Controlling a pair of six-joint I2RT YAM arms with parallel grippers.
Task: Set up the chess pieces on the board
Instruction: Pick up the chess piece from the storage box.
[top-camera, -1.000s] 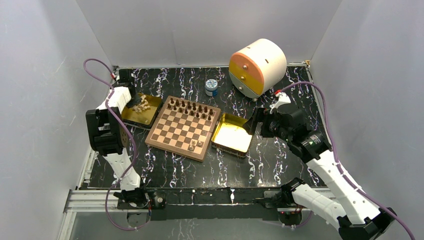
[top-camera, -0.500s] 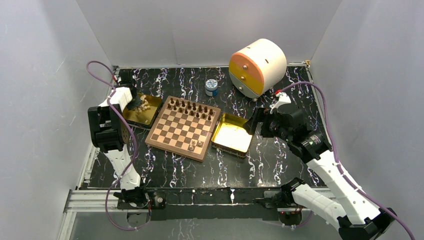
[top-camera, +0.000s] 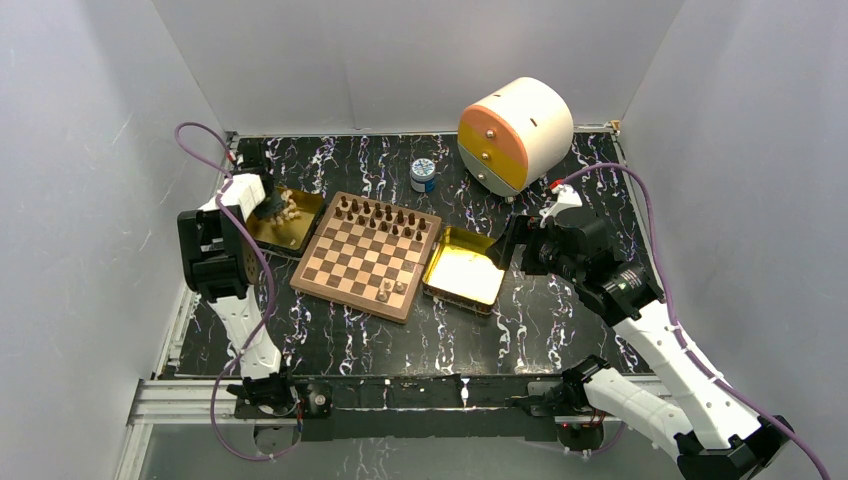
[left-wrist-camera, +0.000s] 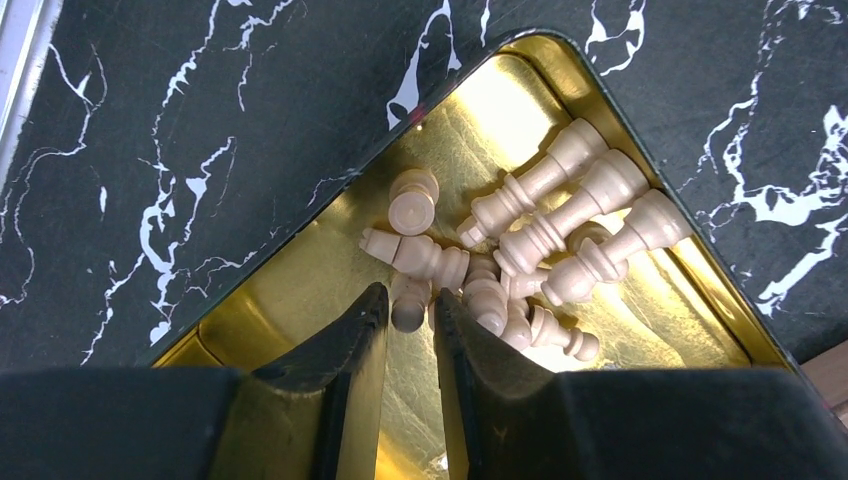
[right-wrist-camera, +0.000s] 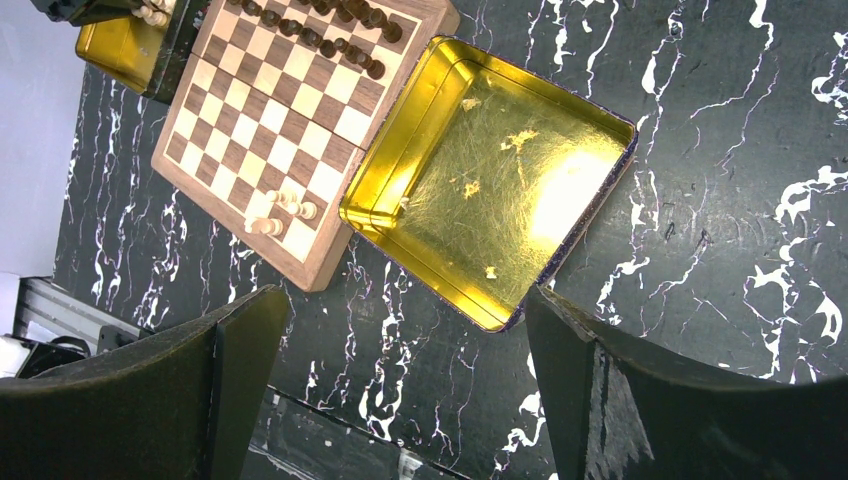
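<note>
Lying in the gold tray (left-wrist-camera: 262, 312) left of the board (top-camera: 362, 262), a pale pawn (left-wrist-camera: 407, 314) is bracketed lengthwise by the left gripper's (left-wrist-camera: 408, 296) close-set fingers (left-wrist-camera: 358, 335); whether it is clenched cannot be told.

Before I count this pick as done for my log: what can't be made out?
- Left wrist: whether the left end effector grips the pale piece between its fingers; contact is hidden.
- Top: tray pieces, too small to identify.
- Right wrist: board, far corner cut off by the edge.

Shiny gold metal tray (left-wrist-camera: 290, 290), wooden board (right-wrist-camera: 270, 110)
</note>
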